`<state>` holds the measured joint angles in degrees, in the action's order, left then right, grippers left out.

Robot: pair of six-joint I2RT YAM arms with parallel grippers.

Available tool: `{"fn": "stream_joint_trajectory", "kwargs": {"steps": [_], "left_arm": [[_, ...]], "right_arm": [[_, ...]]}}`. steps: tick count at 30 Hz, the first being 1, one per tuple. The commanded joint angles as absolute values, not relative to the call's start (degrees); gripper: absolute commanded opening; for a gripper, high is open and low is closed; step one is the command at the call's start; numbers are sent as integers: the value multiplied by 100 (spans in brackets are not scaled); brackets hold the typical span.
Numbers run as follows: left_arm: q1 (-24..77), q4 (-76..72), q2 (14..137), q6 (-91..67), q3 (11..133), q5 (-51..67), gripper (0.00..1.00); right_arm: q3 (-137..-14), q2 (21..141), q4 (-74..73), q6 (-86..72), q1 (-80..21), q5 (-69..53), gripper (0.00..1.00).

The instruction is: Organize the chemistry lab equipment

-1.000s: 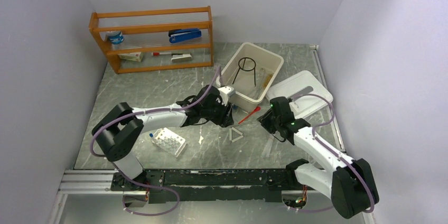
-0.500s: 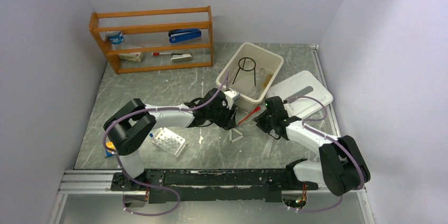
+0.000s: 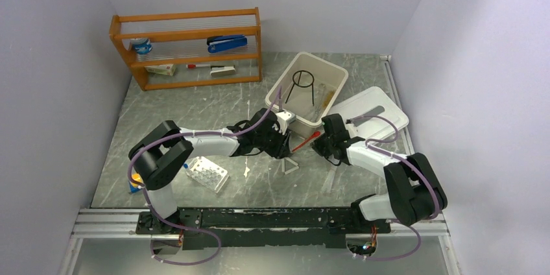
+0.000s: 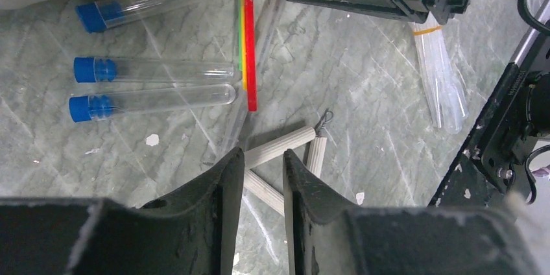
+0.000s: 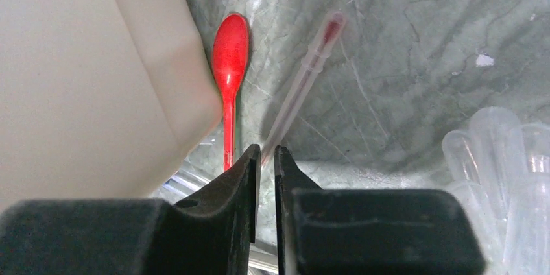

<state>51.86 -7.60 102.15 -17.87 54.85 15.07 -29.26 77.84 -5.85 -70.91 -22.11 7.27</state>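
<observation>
In the left wrist view, the white triangle point(image 4: 282, 145) lies on the table. My left gripper point(image 4: 263, 161) is part open above one of its rods near a corner. Three blue-capped vials point(image 4: 155, 67) lie just beyond it, beside the red spoon point(image 4: 250, 41). In the right wrist view, my right gripper point(image 5: 266, 155) has its jaws almost together on the thin stem of a clear pipette point(image 5: 305, 74). This pipette lies next to the red spoon point(image 5: 230, 48). From above, both grippers point(image 3: 280, 146) point(image 3: 322, 147) sit low in front of the bin. The black tripod point(image 3: 303, 83) stands inside the bin.
The white bin point(image 3: 324, 63) is right behind both grippers, and its wall point(image 5: 97, 80) is close on the right gripper's left. Its lid point(image 3: 382, 109) lies to the right. Bundled clear tubes point(image 5: 499, 158), the holed rack point(image 3: 207, 172) and the wooden shelf point(image 3: 188, 48) with the stapler are also here.
Both grippers have narrowed, the left above the triangle's rod and the right on the clear pipette's stem. The right arm has slid left toward the bin, and the left arm has reached slightly further right.
</observation>
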Motion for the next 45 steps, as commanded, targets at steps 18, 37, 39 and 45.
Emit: {"fn": "stream_joint_trajectory", "kwargs": {"steps": [18,37,39,45], "left_arm": [[5207,-878,8975,-2204,5266,1200,51],[5212,-1348,9169,-2991,5463,2387,58],[5212,-1341,9213,-3005,5528,2498,53],[5209,-1303,9414,-3057,5643,2968,35]], "right_arm": [[-3062,6210,-1530,-6405,-2171,1059,0],[-3048,4808,-852,-5253,-2176,-374,0],[-3010,4786,-751,-5266,-2181,-464,0],[-2984,4783,-631,-5287,-2183,-533,0]]}}
